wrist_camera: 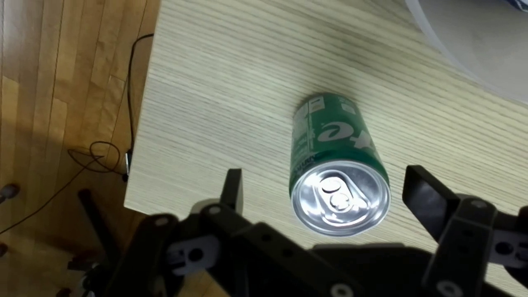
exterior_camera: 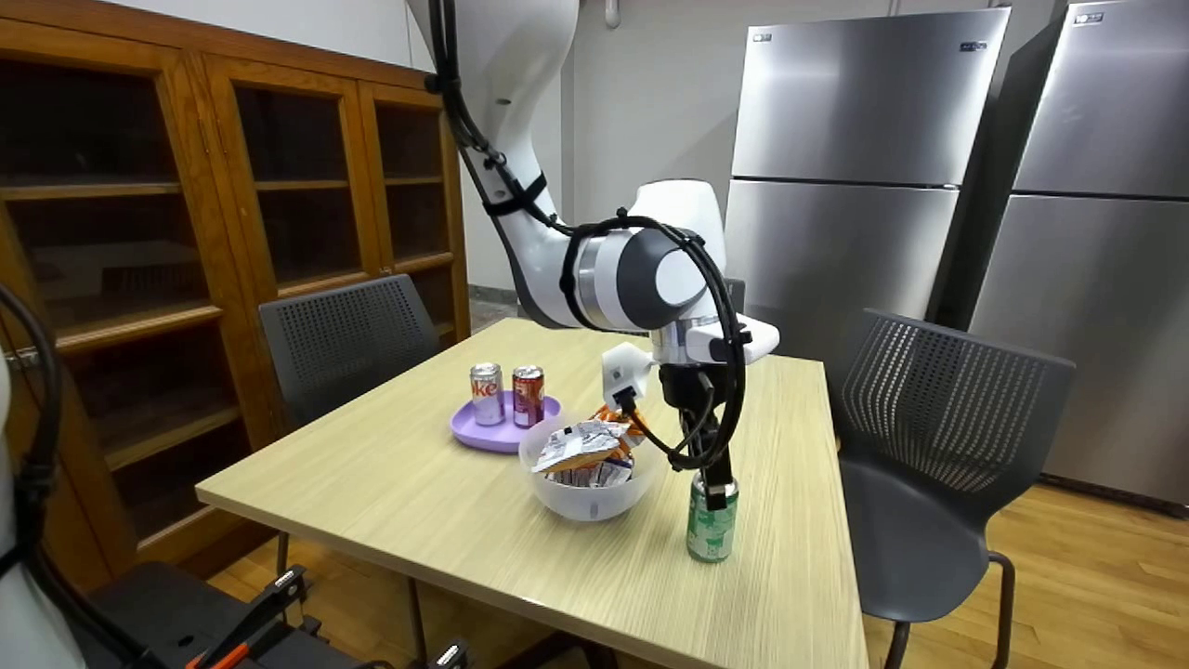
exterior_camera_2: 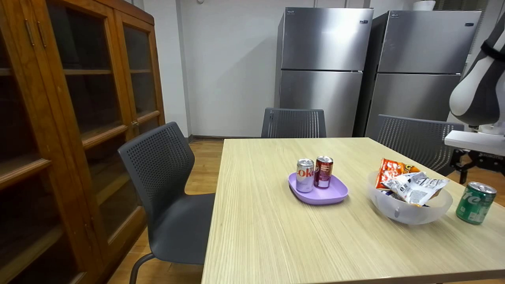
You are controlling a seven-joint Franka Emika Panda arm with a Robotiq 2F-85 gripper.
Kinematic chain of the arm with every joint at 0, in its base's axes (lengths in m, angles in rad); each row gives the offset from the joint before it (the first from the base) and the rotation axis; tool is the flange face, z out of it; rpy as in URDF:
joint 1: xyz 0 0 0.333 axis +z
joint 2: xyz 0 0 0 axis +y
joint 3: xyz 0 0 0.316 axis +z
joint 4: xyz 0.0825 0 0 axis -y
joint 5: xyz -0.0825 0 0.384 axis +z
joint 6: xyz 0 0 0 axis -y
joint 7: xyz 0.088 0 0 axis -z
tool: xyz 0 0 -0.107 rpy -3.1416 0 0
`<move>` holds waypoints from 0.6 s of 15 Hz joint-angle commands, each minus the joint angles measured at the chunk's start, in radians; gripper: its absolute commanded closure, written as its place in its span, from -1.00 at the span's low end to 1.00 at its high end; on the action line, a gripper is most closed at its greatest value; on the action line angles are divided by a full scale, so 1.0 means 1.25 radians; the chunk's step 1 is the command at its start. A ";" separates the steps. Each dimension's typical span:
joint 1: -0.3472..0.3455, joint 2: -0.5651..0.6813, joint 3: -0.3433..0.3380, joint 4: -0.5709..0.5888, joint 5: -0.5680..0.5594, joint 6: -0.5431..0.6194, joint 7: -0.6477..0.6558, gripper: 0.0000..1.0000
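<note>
Cabinetry [exterior_camera: 251, 269] with glass doors stands at far left, with a dark chair [exterior_camera: 348, 344] near it. On the pale tabletop [exterior_camera: 446, 488], a purple tray [exterior_camera: 464, 432] carries a silver Coke can [exterior_camera: 487, 398] and a dark red can [exterior_camera: 529, 400], both upright. Right of the tray, a translucent bowl [exterior_camera: 585, 506] holds snack bags [exterior_camera: 585, 441]. Next comes the green can [exterior_camera: 712, 534], upright on the tabletop near the bowl, with the pincer [wrist_camera: 326, 189] at its top: in the wrist view the fingers [wrist_camera: 431, 202] are spread wide, one on each side of the can, a gap showing both ways, gripping nothing. I cannot tell whether the tips reach below its rim. Farther right are a steel refrigerator [exterior_camera: 850, 251], another dark chair [exterior_camera: 915, 520] and another refrigerator [exterior_camera: 1105, 288].
</note>
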 commanded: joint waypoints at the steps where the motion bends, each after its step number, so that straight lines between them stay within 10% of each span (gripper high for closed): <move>1: -0.028 0.018 0.025 0.026 0.037 -0.002 -0.004 -1.00; 9: -0.050 0.049 0.042 0.058 0.089 -0.010 -0.009 -1.00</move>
